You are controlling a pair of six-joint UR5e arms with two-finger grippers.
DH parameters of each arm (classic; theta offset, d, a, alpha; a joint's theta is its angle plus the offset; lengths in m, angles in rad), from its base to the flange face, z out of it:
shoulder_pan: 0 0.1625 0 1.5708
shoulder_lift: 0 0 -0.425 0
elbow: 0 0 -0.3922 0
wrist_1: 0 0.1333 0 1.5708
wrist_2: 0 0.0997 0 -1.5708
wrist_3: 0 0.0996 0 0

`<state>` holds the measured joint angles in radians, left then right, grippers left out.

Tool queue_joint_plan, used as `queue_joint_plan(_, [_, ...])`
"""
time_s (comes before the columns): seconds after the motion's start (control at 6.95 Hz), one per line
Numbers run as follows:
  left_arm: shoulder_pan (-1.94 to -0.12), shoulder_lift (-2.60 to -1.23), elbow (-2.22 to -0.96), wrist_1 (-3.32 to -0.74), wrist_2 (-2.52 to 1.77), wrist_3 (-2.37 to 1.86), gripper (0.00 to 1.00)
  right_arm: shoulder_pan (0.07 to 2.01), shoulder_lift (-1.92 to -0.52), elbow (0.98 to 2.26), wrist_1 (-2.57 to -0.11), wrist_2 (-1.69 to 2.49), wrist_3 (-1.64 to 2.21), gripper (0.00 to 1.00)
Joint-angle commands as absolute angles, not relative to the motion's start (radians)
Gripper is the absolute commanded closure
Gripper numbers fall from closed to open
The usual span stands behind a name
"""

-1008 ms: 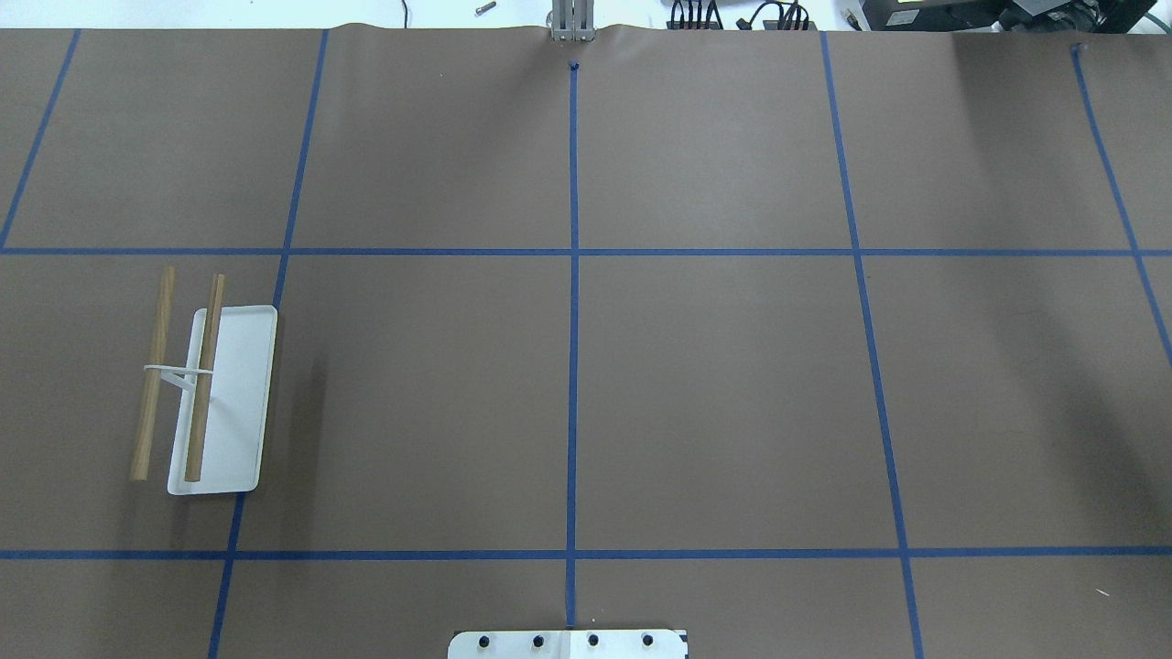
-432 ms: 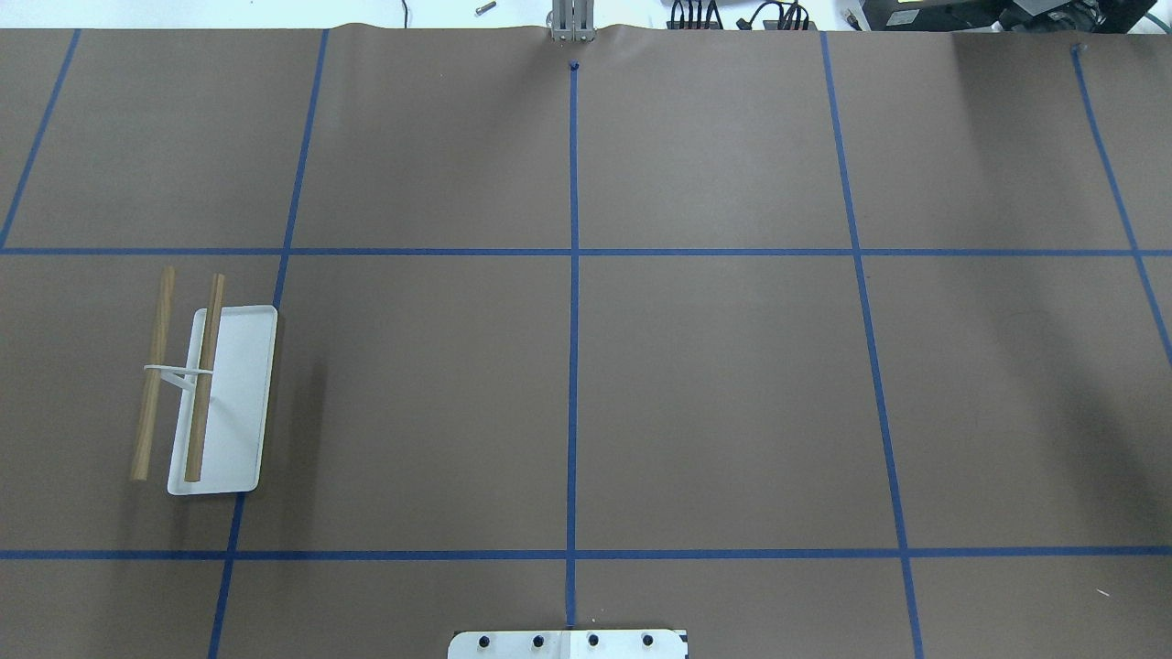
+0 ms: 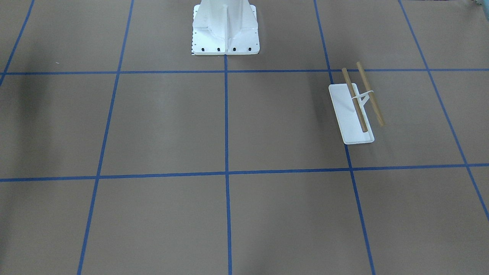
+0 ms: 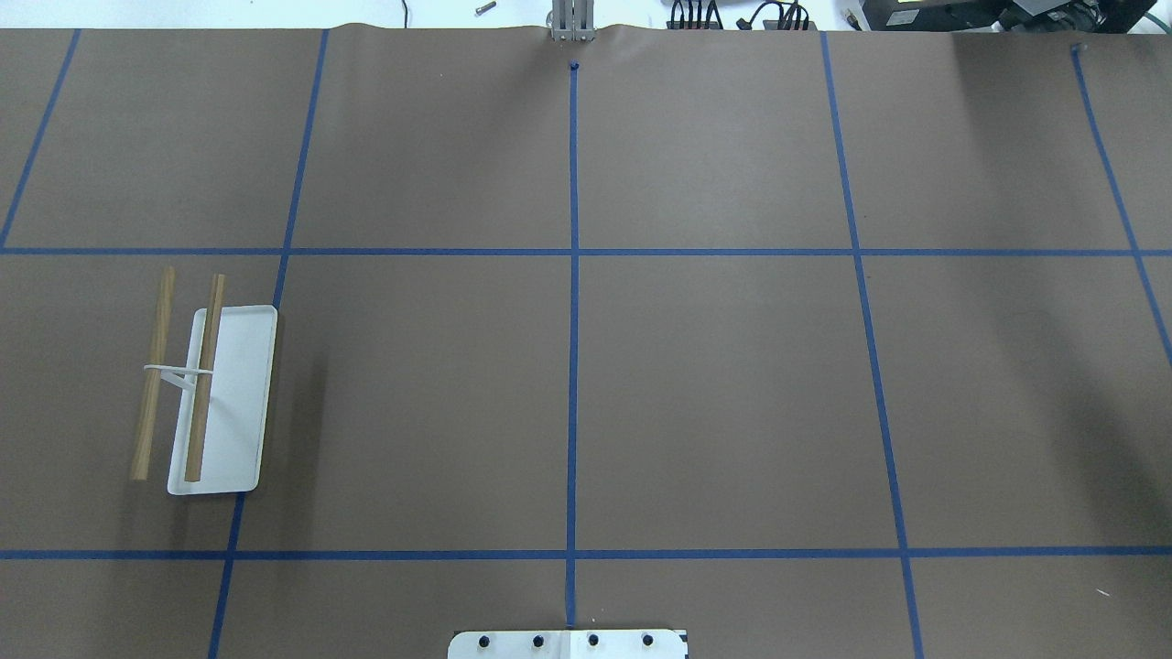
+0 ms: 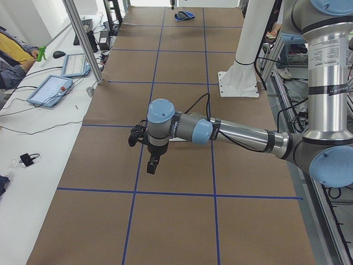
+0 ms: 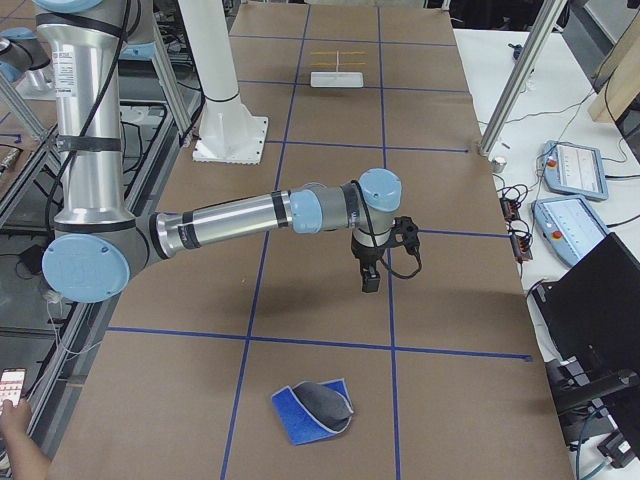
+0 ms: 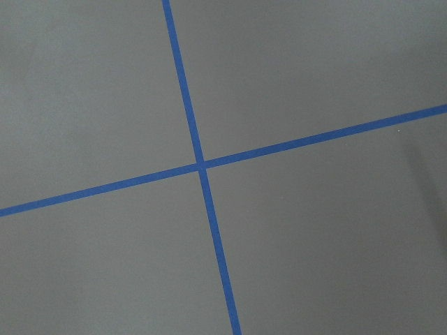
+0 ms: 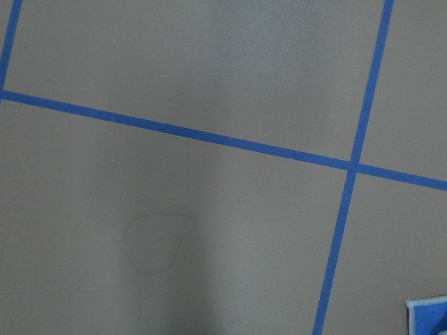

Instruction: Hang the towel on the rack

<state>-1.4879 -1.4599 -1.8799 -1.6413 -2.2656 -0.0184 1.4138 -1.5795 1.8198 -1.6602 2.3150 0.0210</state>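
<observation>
Both jaw states cannot be told: left gripper (image 5: pixel 152 167) and right gripper (image 6: pixel 370 282) hang apart from rack (image 4: pixel 215 394), nine o'clock overhead, and towel (image 6: pixel 312 410), near the table end at right gripper's seven o'clock

Even, diffuse light. Soft broad shadows darken brown paper table cover (image 4: pixel 732 384) near overhead view's right edge. Wrist views slightly soft.

Tbl (image 4: pixel 714 384) w/ blue tape (image 4: pixel 573 366), white pedestal (image 3: pixel 225 26)
</observation>
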Motion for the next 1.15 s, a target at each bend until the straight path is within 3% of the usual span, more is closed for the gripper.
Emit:
queue_joint_plan(0.0, [-1.488,-1.459,-1.876,-1.641,-2.266,-0.018,0.02,1.382,-1.63,1.787,-1.66,2.185,-0.1,0.03])
queue_joint_plan(0.29, [-1.488,-1.459,-1.875,-1.643,-2.266,-0.018,0.02,1.308,-1.692,1.747,-1.61,2.09,-0.143,0.09])
queue_joint_plan(0.58, [-1.488,-1.457,-1.876,-1.643,-2.267,-0.018,0.02,1.273,-1.729,1.61,-1.411,2.059,-0.159,0.09])
queue_joint_plan(1.01, [-1.488,-1.456,-1.875,-1.69,-2.267,-0.06,0.02,1.223,-1.805,1.595,-1.384,2.037,-0.16,0.11])
